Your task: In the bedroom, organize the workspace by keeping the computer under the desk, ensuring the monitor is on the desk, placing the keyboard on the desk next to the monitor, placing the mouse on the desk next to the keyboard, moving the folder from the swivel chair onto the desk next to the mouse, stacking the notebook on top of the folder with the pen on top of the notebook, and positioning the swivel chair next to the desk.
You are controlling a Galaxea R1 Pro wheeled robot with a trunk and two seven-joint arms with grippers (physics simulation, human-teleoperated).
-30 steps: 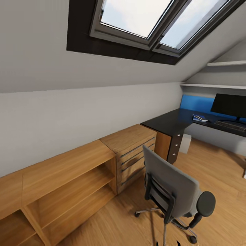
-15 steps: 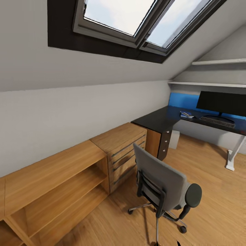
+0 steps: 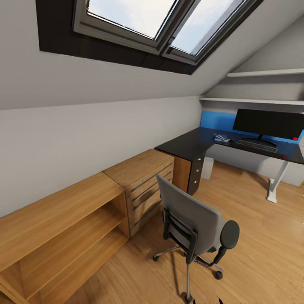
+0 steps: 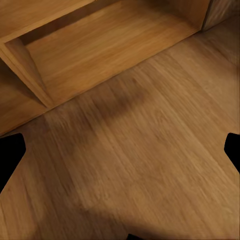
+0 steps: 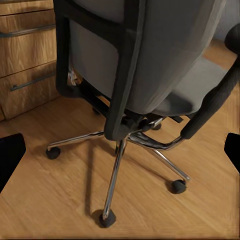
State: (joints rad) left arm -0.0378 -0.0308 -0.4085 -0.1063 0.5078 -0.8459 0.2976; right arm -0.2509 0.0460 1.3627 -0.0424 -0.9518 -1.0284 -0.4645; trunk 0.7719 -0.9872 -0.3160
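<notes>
The swivel chair (image 3: 192,226) stands on the wood floor with its grey back toward me; in the right wrist view the chair (image 5: 165,55) is close, its chrome base and casters below. Beyond it is the desk (image 3: 185,145), black-topped, carrying the monitor (image 3: 268,123) with the keyboard (image 3: 256,145) in front. Left of the keyboard lies the blue folder (image 3: 221,137) with something small on top, too small to tell. The pale computer (image 3: 207,168) sits under the desk. My left gripper (image 4: 121,152) is open over bare floor. My right gripper (image 5: 121,152) is open, facing the chair.
Low light-wood shelving (image 3: 63,219) and a dresser (image 3: 143,177) run along the left wall under the sloped ceiling and skylights (image 3: 139,17). The shelving (image 4: 100,45) is close to my left gripper. A white desk leg (image 3: 276,183) stands at the right. Open floor (image 3: 257,236) lies right of the chair.
The whole head view has shifted, so the camera moved: desk, monitor and chair slid left in the picture and the white desk leg came into view. No thing has visibly moved.
</notes>
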